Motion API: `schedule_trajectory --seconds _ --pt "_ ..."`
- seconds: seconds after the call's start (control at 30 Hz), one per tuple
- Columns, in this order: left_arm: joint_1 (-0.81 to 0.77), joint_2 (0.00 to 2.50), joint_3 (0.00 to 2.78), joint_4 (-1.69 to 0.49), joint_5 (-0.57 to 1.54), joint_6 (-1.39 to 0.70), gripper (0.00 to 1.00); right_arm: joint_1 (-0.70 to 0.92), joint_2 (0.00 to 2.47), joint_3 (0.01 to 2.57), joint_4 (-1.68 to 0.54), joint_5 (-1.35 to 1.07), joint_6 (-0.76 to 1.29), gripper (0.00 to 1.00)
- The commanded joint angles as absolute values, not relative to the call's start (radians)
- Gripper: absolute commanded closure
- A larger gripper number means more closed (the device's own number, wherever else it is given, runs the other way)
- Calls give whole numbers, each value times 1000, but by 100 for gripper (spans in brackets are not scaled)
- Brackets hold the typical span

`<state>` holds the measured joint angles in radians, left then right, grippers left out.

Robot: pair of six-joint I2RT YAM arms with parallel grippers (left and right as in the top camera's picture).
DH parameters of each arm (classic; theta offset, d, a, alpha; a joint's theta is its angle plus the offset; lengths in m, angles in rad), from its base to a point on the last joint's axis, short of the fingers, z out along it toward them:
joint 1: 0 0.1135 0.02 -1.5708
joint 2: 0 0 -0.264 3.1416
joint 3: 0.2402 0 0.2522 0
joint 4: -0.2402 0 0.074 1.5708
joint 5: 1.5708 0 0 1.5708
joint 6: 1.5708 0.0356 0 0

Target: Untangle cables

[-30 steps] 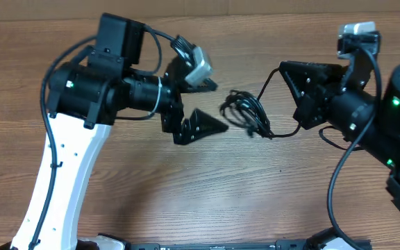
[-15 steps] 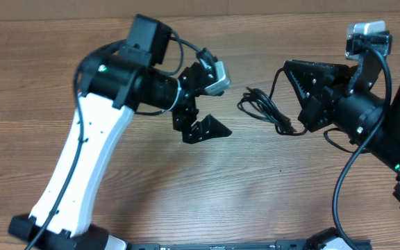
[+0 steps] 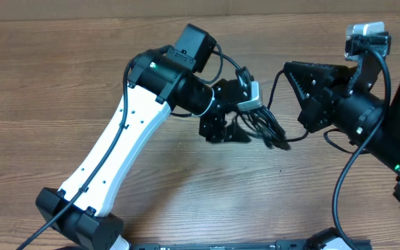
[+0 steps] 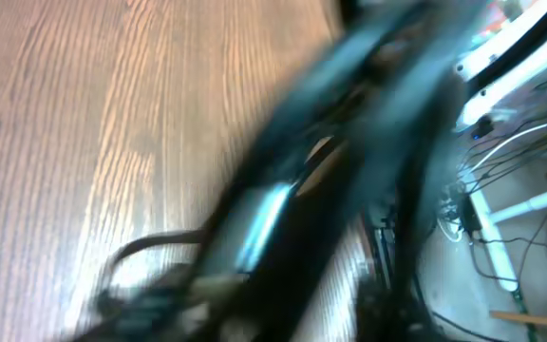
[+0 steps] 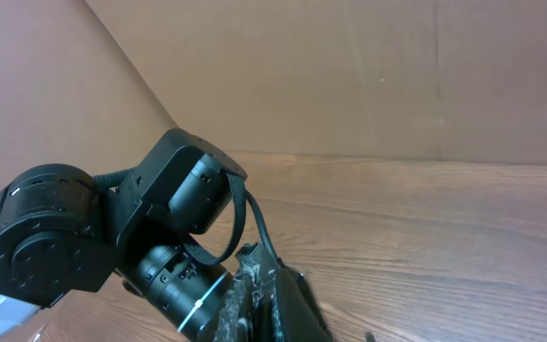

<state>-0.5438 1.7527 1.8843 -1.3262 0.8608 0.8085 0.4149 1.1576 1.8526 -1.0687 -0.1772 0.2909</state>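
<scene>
The cables (image 3: 272, 130) are a small black tangle hanging well above the wooden table (image 3: 186, 194) at centre right. One thin cord rises from the tangle to my right gripper (image 3: 284, 69), which is shut on that cord. In the right wrist view the left arm shows its black wrist and gripper. My left gripper (image 3: 244, 125) has reached in from the left and sits right at the tangle, its dark fingers on either side of the cords. The left wrist view is smeared by motion; only a blurred cord (image 4: 145, 249) shows, and the jaws cannot be read.
The left arm's white link (image 3: 117, 153) stretches diagonally from the front left to the middle. The right arm's black body (image 3: 373, 118) fills the right side. A brown cardboard wall (image 5: 368, 76) stands behind the table. A black rail (image 3: 221, 244) runs along the front edge.
The left arm has swung right across the table, from just left of the tangle to right at it. The right gripper and the tangle shifted slightly right, then held.
</scene>
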Motion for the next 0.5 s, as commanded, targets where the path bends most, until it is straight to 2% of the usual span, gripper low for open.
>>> schedule_trajectory --seconds 0.0,0.27,0.47 --pt "-538 1748 1880 -1330 828 829 96 419 1141 1887 -1061 -176 287 96" --pt "-474 1705 1882 -1402 772 803 96 418 1141 1887 -1077 -145 284 96" --pt "-311 1576 1882 -1448 685 719 96 399 1141 1887 -1100 -52 251 96"
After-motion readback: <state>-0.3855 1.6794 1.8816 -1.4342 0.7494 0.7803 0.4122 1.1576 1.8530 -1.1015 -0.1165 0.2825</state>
